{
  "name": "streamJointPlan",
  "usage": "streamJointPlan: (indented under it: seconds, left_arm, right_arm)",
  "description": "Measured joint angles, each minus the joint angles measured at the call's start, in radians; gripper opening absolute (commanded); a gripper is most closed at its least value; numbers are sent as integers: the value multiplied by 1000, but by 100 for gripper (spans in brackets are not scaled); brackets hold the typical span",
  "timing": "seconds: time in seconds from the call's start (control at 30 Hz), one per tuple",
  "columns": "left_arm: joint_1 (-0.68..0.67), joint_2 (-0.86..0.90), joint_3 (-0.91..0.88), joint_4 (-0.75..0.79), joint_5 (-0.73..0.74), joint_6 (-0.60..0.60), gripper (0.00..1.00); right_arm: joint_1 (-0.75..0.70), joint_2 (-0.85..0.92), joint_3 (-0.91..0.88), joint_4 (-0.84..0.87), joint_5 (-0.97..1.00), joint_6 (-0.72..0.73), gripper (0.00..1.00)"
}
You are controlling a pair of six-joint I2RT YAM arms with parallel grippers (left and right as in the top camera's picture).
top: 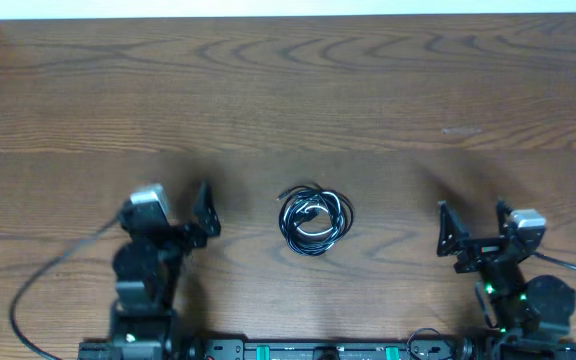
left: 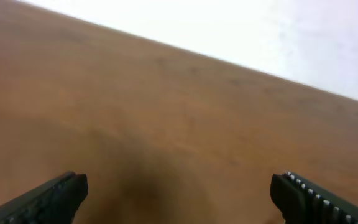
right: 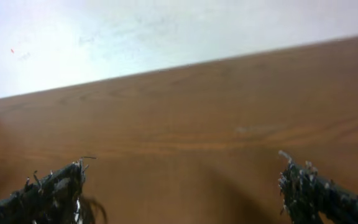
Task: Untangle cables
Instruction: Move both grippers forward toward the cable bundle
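The cables lie in one small round coil on the wooden table, black strands wound together with a white one. My left gripper is open and empty to the left of the coil, well apart from it. My right gripper is open and empty to the right of the coil, also apart. The left wrist view shows its open jaws over bare wood. The right wrist view shows its open jaws over wood, with a dark strand beside the left finger at the bottom edge.
The table's far edge meets a white wall at the back. The arm bases and a black rail run along the near edge. A thick black arm wire loops at the front left.
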Motion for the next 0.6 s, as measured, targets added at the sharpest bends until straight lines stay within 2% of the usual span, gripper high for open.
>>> streamJointPlan:
  seconds: [0.2,0.4,0.5,0.6]
  left_arm:
    - [0,293,359,-134,96,-5,100]
    - [-28,551,762,-491,171,-19,100]
    - [-50,623,887,-529,185,-18,100]
    - [-53,644,925,-553,198,-19,100]
  right_arm:
    - [0,233,305,-127,10,-43,99]
    - [2,557,678,-471,-16,-85,99]
    - [2,689,818,-525,-32,-95,99]
    - [2,773,876,-541,-56,-99,99]
